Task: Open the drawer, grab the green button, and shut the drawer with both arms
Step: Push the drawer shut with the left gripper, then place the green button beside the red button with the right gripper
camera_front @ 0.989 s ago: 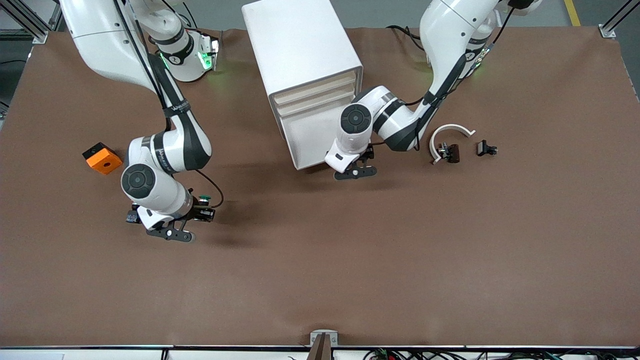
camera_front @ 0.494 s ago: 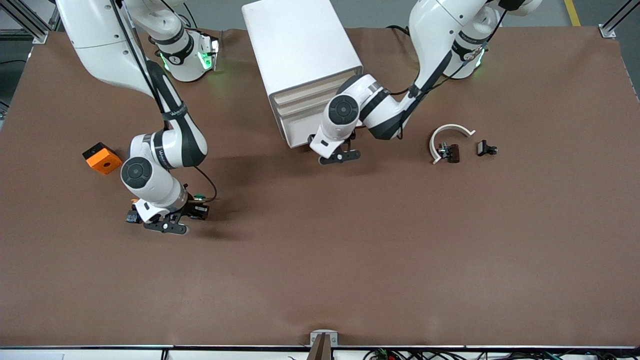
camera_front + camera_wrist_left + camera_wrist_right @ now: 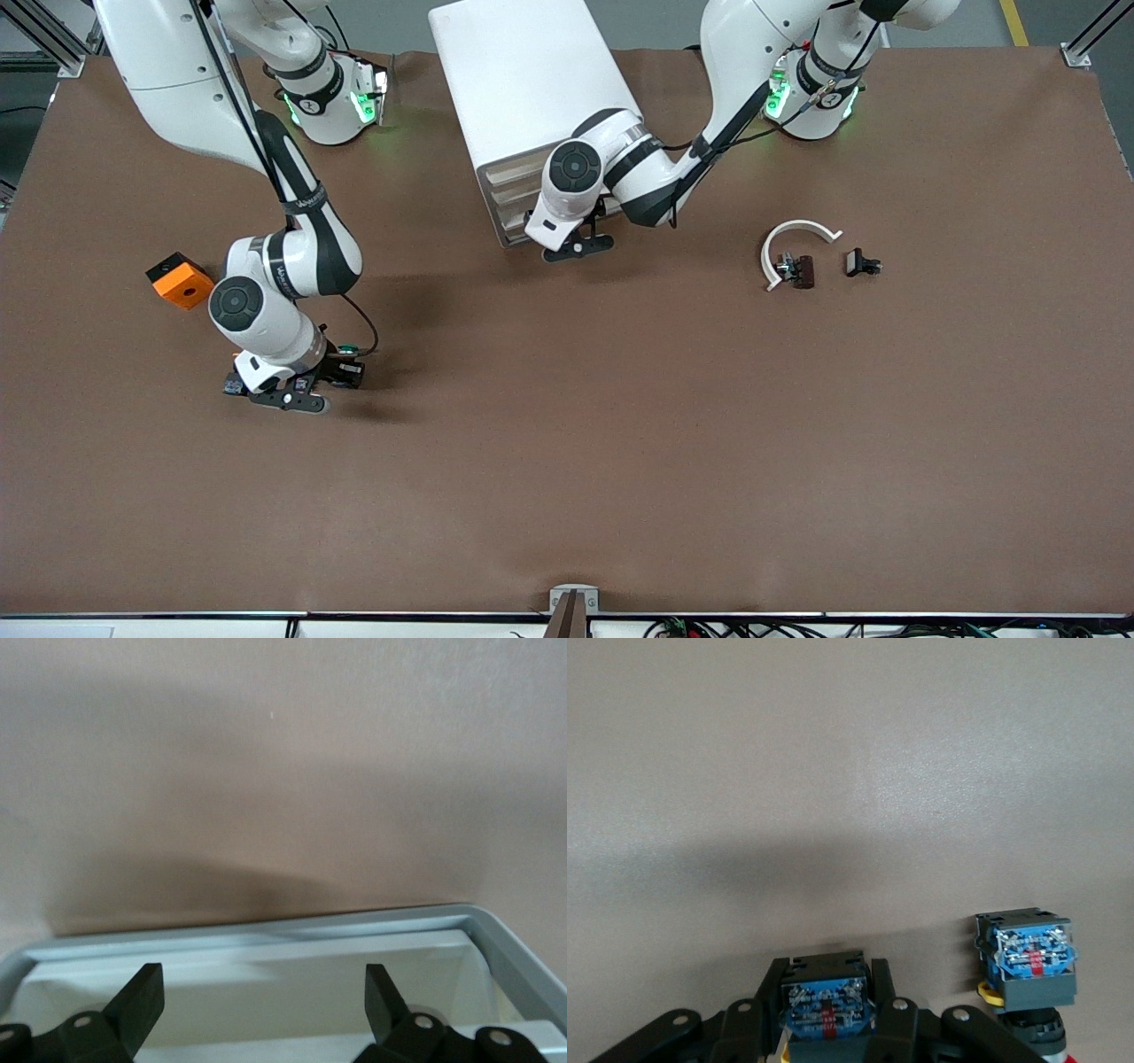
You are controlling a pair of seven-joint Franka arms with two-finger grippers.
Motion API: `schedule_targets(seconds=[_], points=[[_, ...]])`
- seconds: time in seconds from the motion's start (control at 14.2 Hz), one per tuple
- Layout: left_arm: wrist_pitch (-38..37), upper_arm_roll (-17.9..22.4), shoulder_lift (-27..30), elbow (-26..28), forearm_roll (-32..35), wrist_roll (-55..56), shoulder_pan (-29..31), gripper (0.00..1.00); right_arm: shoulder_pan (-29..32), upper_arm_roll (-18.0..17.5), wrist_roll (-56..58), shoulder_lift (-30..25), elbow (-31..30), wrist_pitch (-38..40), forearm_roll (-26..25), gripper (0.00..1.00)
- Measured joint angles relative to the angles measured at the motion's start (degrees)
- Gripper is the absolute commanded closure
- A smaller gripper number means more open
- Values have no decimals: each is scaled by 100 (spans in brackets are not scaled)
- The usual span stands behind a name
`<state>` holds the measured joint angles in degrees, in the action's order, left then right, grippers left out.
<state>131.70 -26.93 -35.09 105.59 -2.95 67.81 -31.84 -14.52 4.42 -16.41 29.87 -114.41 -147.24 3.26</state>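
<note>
Bench [image 3: 620, 461] — brown covering, wide and bare across the whole stretch nearest the front camera and through the middle between the two arms; ample open room there.

Cabinet [image 3: 532, 80] — white box standing at the edge of the bench where the bases are, between them. Its cream drawer fronts face the front camera.

Drawer [image 3: 514, 232] — lowest one, its front almost flush with the cabinet. In the left wrist view its grey-white rim [image 3: 266, 930] runs straight across, bare brown bench past that edge.

Left hand [image 3: 578, 246] — at the drawer front, low over the bench just before the cabinet. Fingers [image 3: 142, 997] set wide apart, gripping nothing, one on each side before the drawer's front.

Right hand [image 3: 341, 372] — low over the bench toward the right arm's end, well apart from the cabinet. Fingers closed narrow on the button.

Button [image 3: 347, 350] — green cap showing in the front view; in the right wrist view its blue-and-black underside [image 3: 826, 1003] sits clamped between the fingers.

Second button [image 3: 1029, 961] — stands on the bench just beside the held one, not touching it; a yellow ring shows.

Orange block [image 3: 181, 280] — on the bench near the right arm's elbow.

White curved piece [image 3: 793, 237] and two small dark parts [image 3: 861, 262] — toward the left arm's end, clear of both hands.
</note>
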Motion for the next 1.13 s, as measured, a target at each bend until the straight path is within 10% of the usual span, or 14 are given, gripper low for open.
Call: schedule_targets(seconds=[0.35, 1.13], points=[[-14, 41, 3, -201, 4, 213, 233, 0, -55, -57, -72, 13, -65, -128, 1, 100], [-2254, 72, 609, -2032, 1035, -742, 2677, 0, -232, -81, -330, 113, -118, -171, 1, 100]])
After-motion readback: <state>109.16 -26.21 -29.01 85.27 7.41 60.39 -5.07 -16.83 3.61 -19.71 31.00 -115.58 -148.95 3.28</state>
